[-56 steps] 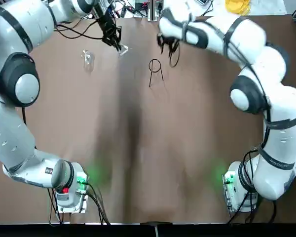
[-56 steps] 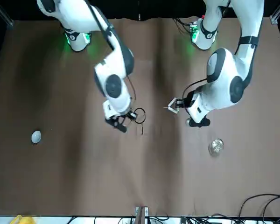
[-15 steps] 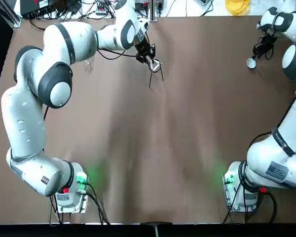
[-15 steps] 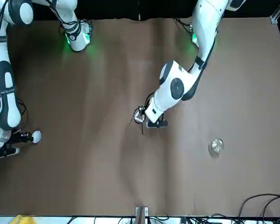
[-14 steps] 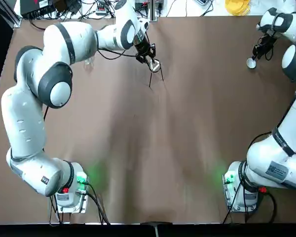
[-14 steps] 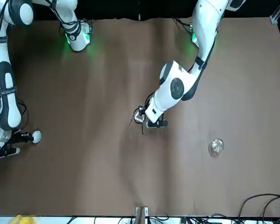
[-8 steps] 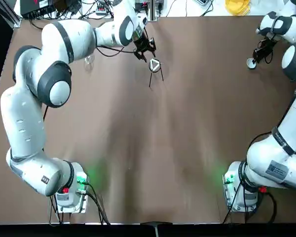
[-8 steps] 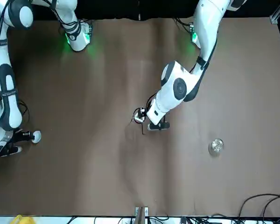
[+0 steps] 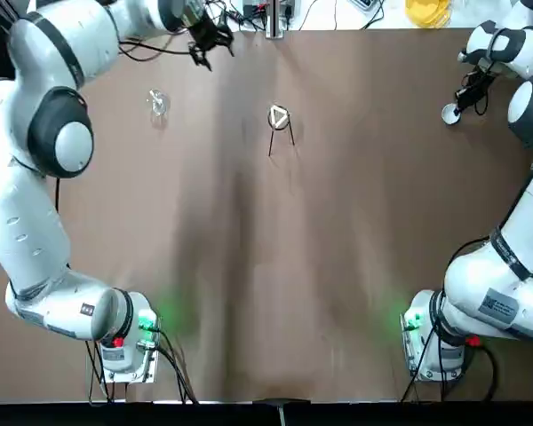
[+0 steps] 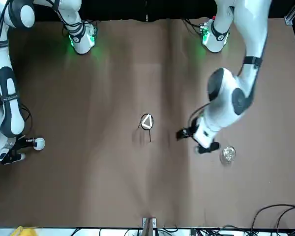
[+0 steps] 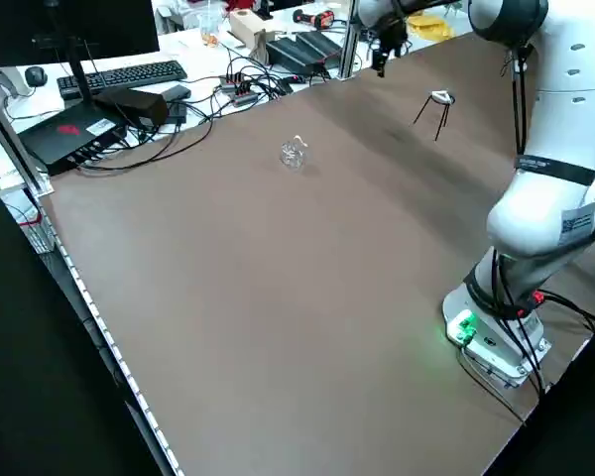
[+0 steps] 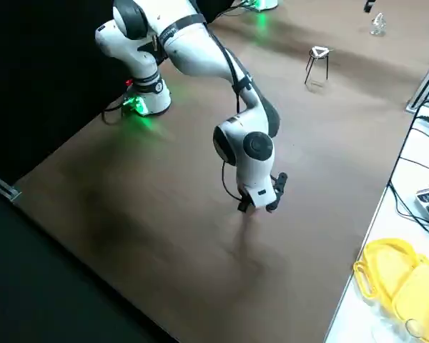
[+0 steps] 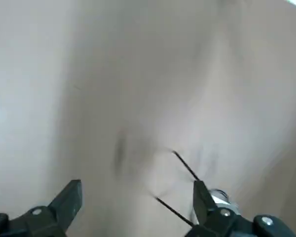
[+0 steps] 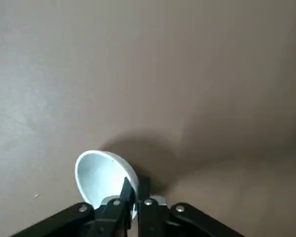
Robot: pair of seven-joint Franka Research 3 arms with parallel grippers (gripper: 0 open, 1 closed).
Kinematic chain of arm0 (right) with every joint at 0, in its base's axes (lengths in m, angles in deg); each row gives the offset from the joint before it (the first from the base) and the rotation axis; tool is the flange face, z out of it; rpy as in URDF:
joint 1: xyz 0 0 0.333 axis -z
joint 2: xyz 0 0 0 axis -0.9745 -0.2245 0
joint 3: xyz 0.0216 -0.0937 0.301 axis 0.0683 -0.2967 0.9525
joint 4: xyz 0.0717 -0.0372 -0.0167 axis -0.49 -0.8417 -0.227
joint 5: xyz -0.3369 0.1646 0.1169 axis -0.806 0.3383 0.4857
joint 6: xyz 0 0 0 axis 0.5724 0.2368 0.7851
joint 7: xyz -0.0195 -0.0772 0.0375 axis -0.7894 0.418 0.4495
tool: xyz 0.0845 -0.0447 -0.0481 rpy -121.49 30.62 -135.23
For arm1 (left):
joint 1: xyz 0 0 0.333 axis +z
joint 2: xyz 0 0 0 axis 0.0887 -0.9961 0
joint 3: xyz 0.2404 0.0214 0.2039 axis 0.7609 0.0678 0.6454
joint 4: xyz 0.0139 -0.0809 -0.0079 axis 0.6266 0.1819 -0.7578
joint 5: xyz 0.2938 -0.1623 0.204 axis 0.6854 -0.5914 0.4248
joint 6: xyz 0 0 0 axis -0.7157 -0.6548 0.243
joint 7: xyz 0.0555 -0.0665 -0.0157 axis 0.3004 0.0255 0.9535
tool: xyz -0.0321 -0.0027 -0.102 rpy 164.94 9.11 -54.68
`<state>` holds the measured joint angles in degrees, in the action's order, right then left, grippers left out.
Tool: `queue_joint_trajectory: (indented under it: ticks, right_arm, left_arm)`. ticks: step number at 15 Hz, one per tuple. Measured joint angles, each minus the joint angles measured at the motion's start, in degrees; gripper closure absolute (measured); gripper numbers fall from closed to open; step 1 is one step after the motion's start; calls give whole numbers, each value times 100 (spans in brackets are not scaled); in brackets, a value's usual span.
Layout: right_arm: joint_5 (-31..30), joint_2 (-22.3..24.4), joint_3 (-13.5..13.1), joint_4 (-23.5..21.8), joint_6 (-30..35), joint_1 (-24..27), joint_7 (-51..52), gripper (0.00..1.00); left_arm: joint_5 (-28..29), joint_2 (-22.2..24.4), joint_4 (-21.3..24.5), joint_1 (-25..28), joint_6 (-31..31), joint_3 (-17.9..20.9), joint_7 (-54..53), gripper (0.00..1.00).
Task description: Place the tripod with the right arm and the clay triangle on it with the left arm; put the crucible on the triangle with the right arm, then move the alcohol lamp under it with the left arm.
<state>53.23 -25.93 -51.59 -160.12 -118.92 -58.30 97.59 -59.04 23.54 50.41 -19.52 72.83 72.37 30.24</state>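
Our right gripper [image 14: 130, 197] has its fingers clamped on the rim of the crucible [image 14: 101, 175], at the table's far right edge. We should lift it level and lower it straight onto the clay triangle [image 9: 278, 116] resting on the tripod [image 9: 280, 133]. Our left gripper [image 13: 133, 202], fingers apart and empty, is moving toward the alcohol lamp [image 9: 157, 104]; the path looks free.

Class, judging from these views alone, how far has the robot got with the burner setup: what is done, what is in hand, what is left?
Done: the tripod stands with the clay triangle on its ring. In hand: the right gripper pinches the rim of the crucible at the table's far right. Left: carrying it onto the triangle; then the open left gripper must slide the alcohol lamp under it.
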Motion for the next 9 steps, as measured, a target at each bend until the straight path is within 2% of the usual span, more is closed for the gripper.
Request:
queue_joint_trajectory:
  ticks: [5, 6, 9]
  right_arm:
    - [-7, 13, 68, 10, -2, -9, 3, 93]
    - [-5, 16, 235, 37, 67, -30, -2, 93]
    - [-5, 146, 516, 195, 593, -84, -15, 93]
  left_arm:
    - [329, 55, 13, 798, -527, -1, -970, 1]
    - [333, 84, 10, 1207, -695, -5, -1648, 0]
    - [334, 119, 10, 1826, -978, -16, -2873, 0]
